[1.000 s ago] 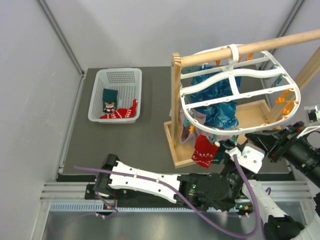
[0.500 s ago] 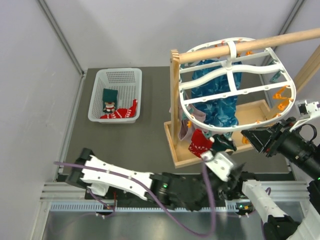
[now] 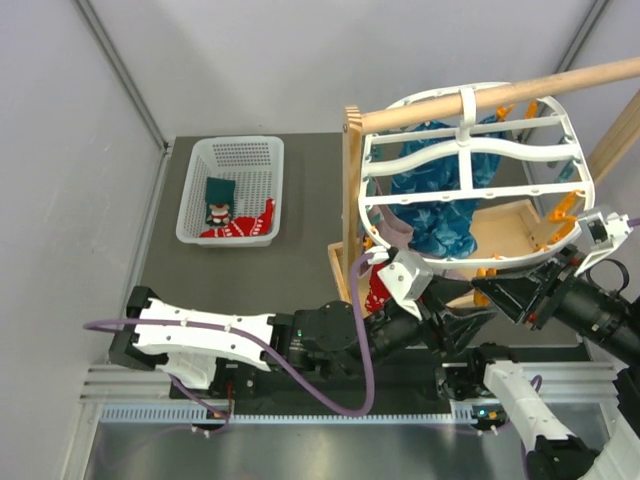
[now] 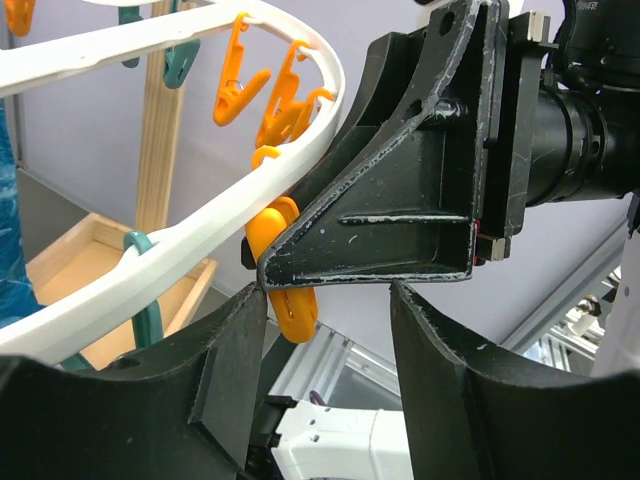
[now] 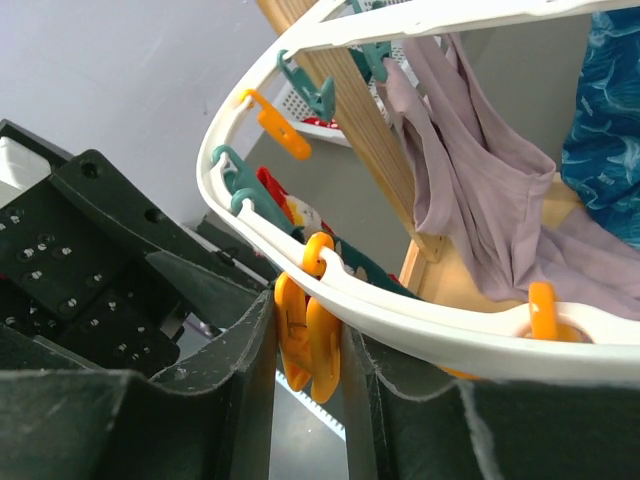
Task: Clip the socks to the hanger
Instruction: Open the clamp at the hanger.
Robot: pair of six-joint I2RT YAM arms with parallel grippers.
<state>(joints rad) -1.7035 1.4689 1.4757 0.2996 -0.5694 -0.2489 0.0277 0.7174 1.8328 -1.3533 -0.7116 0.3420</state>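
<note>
Left claw (image 4: 325, 310) has just sprung wide and holds nothing, apparently releasing the red sock (image 3: 378, 288), which hangs below the near rim of the hanger (image 3: 462, 197). Right claw (image 5: 308, 335) remains pinched on an orange clip (image 5: 300, 350) of that rim. The sock is probably fastened, though its own clip is hidden.

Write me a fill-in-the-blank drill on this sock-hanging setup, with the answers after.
The right gripper pinches an ___ clip on the hanger's rim.
The left gripper's jaws stand ___, with nothing between them.
The basket holds a red sock and a ___ one.
The hanger hangs from a ___ rod.
Missing words: orange; open; green; wooden.
</note>
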